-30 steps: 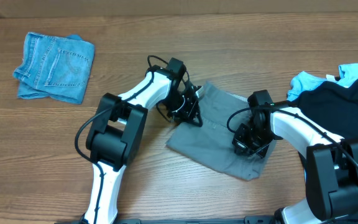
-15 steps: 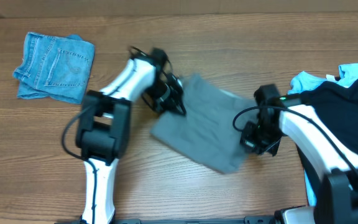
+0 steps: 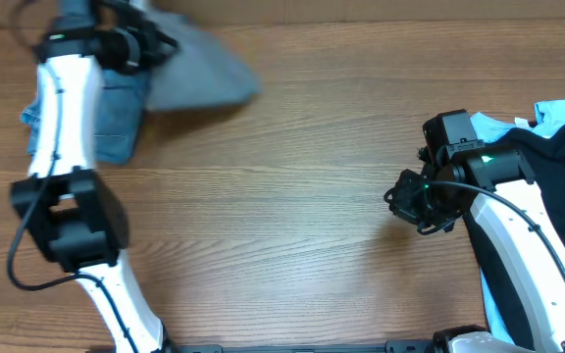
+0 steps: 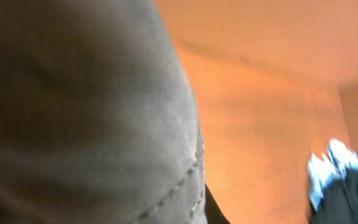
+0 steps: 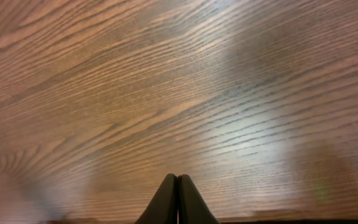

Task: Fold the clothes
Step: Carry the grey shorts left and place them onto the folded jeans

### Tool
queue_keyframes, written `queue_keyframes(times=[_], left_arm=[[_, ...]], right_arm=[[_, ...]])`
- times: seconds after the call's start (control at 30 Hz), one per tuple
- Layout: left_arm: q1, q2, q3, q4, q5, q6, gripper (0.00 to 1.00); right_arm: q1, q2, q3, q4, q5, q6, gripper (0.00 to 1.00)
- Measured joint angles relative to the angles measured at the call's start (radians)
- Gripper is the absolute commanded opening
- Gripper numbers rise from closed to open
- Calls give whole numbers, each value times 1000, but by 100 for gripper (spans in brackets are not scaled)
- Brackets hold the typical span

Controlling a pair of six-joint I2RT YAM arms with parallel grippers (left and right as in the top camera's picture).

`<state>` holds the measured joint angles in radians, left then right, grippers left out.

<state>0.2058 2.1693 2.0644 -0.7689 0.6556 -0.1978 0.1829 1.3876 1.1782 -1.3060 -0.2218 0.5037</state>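
Observation:
My left gripper [image 3: 150, 44] is at the far left of the table, shut on the folded grey garment [image 3: 204, 69], which hangs blurred in the air above the folded blue jeans [image 3: 116, 113]. In the left wrist view the grey cloth [image 4: 86, 112] fills the left half of the frame and hides the fingers. My right gripper [image 3: 415, 201] is shut and empty over bare wood at the right; its closed fingertips [image 5: 178, 199] show in the right wrist view.
A pile of unfolded clothes, a black garment [image 3: 547, 186] over a light blue one [image 3: 557, 113], lies at the right edge beside my right arm. The wooden table [image 3: 292, 216] lies between the two arms.
My left arm has swung the grey garment from the table's middle to the far left, over the jeans. My right gripper has let go of it and risen.

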Motion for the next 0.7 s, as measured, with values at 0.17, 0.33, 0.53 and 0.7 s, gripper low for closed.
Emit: queue_keyframes(times=[0.17,0.33,0.53,0.7], left_arm=[[163,0,0,129,-22,-34,4],[267,0,0,147,-25,-55,4],[293,0,0,26,-97,-16,4],[291,0,0,85,-110,-3,4]], right_arm=[[0,0,0,-15,-19,0,4],[0,0,0,-14,-37,1,4],[0,0,0,-11,-42,15,4],[0,0,0,-11,-45,20,4]])
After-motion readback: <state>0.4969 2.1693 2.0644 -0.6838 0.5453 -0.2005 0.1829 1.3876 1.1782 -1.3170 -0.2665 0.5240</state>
